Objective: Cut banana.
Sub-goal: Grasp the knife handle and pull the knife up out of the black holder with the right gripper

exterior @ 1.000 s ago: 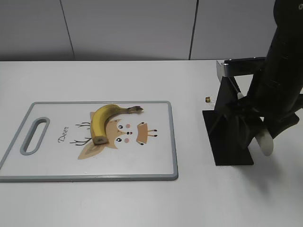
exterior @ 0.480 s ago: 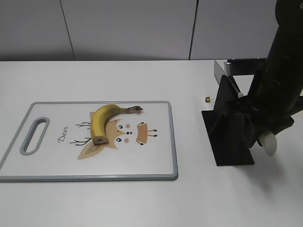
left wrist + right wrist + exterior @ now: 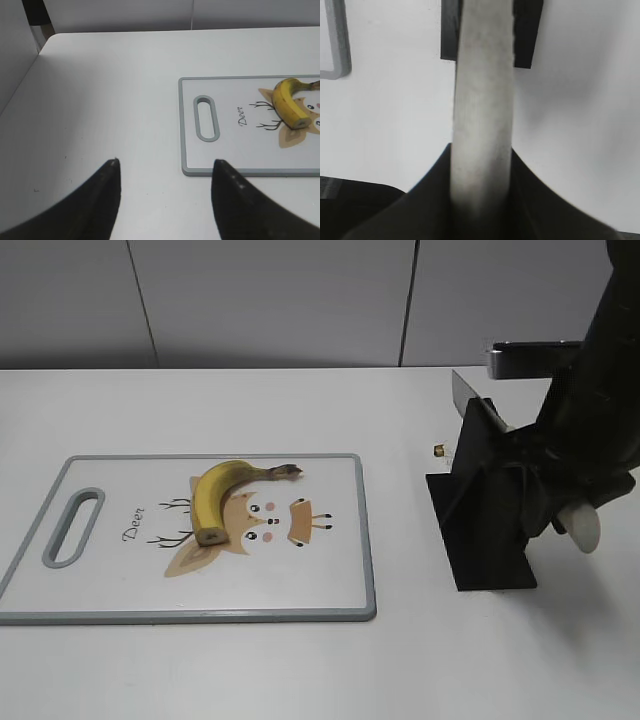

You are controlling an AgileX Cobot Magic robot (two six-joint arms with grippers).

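Note:
The banana point(image 3: 215, 495) lies on the white cutting board point(image 3: 330, 580), over the deer print, with its stem pointing right. It also shows in the left wrist view point(image 3: 286, 97). My right gripper point(image 3: 556, 508) is shut on the knife's pale handle point(image 3: 581, 530), at the right side of the black knife stand point(image 3: 487, 510). In the right wrist view the handle point(image 3: 482, 95) runs up from between the fingers point(image 3: 481, 155) to the stand point(image 3: 451, 30). My left gripper point(image 3: 165, 165) is open and empty over bare table, left of the board's handle slot point(image 3: 206, 117).
The board point(image 3: 235, 171) has a grey rim. A small brass-coloured item point(image 3: 439, 450) lies on the table just left of the stand. A grey wall runs behind the white table.
My right arm has barely moved, but its gripper has closed on the knife handle. The banana and board have not moved.

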